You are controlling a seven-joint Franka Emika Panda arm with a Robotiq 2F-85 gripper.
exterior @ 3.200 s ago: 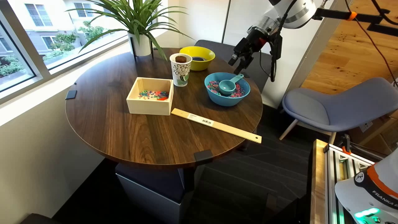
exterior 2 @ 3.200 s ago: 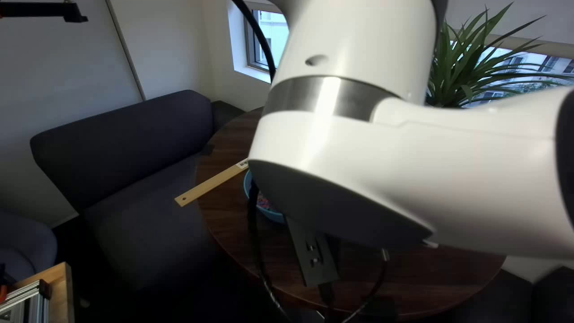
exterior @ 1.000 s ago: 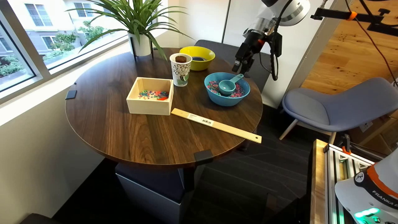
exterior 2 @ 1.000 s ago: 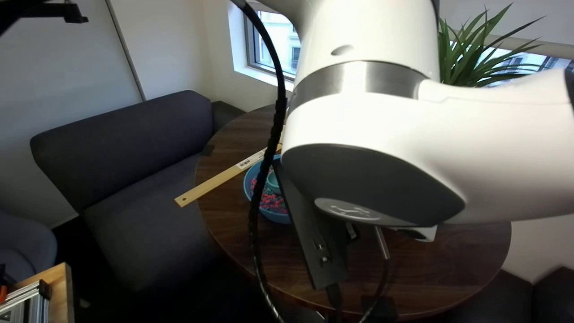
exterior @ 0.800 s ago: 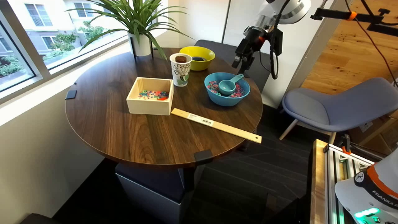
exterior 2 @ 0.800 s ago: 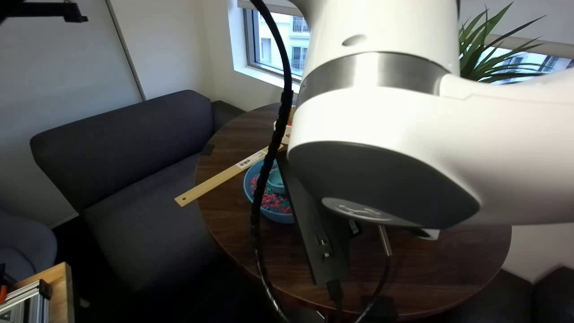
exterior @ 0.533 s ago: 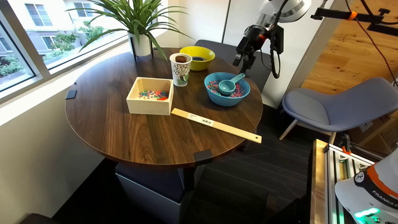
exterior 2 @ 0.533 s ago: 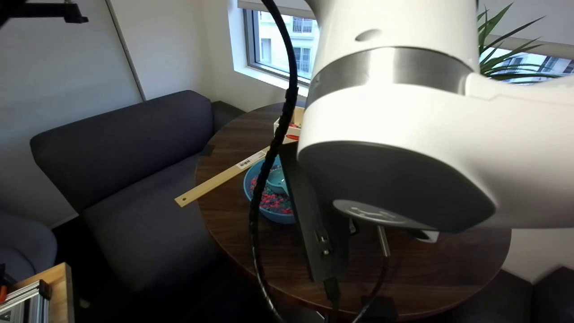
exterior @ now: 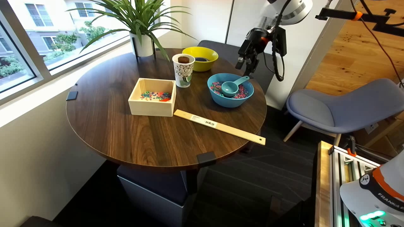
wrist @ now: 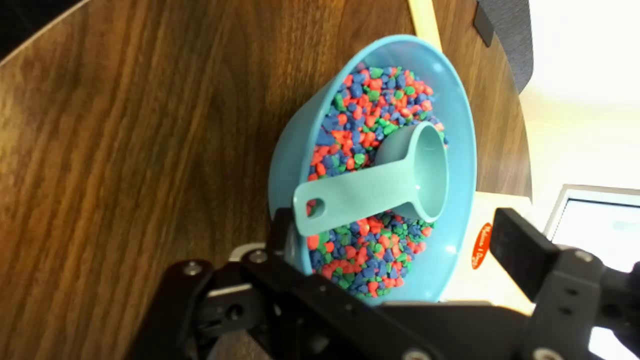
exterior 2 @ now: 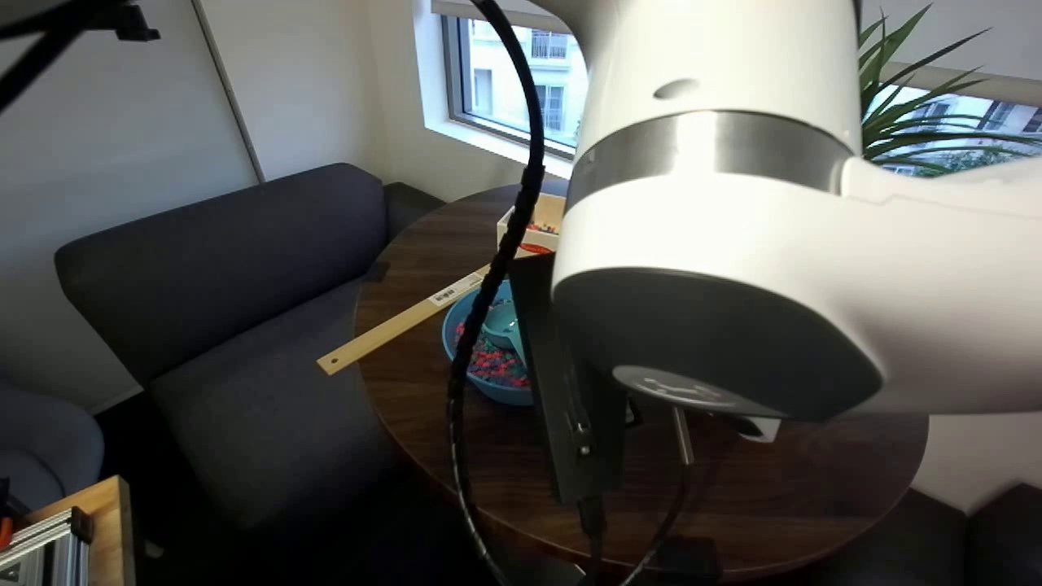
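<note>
Hanging wide apart near the blue bowl point(wrist: 295, 150), the fingers point(wrist: 521, 252) held nothing; the scoop point(wrist: 385, 187) lay inside on coloured grains point(wrist: 367, 247), neither gripped nor lifted.

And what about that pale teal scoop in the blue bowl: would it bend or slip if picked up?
The scoop looks like thin moulded plastic, so it is probably light and fairly stiff. Its smooth, shiny surface could be a little slippery. Its round end rests on loose granules, so a nudge would likely swivel or tilt it.
</note>
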